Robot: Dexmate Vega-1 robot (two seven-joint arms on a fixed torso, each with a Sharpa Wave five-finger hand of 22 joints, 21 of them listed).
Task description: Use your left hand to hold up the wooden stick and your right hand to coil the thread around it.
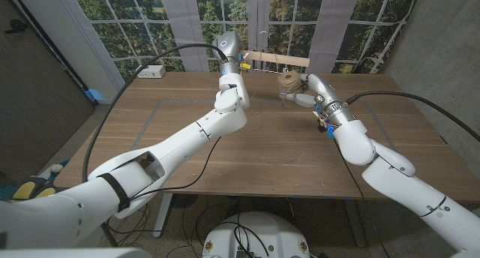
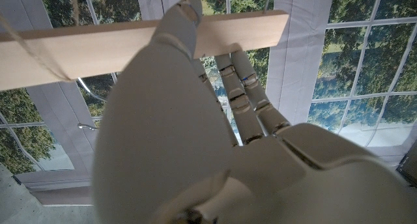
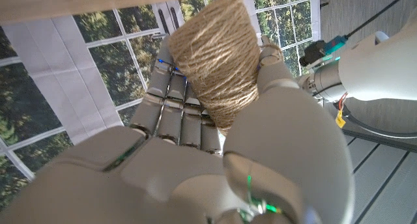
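Note:
My left hand (image 1: 238, 64) holds one end of a pale wooden stick (image 1: 279, 59) level above the table's far edge. In the left wrist view its fingers (image 2: 244, 94) wrap the stick (image 2: 98, 45), and a strand of thread (image 2: 45, 58) crosses the wood. My right hand (image 1: 306, 90) grips a spool of brown twine (image 1: 289, 82) just under the stick's free end. The right wrist view shows the spool (image 3: 218, 61) clasped between thumb and fingers (image 3: 172, 110), with the stick (image 3: 65, 4) close beyond it. Loose thread (image 1: 281, 142) lies in faint loops on the table.
A white box (image 1: 154, 72) sits at the wooden table's (image 1: 180, 138) far left corner. Black cables run along both arms. Large windows stand behind the table.

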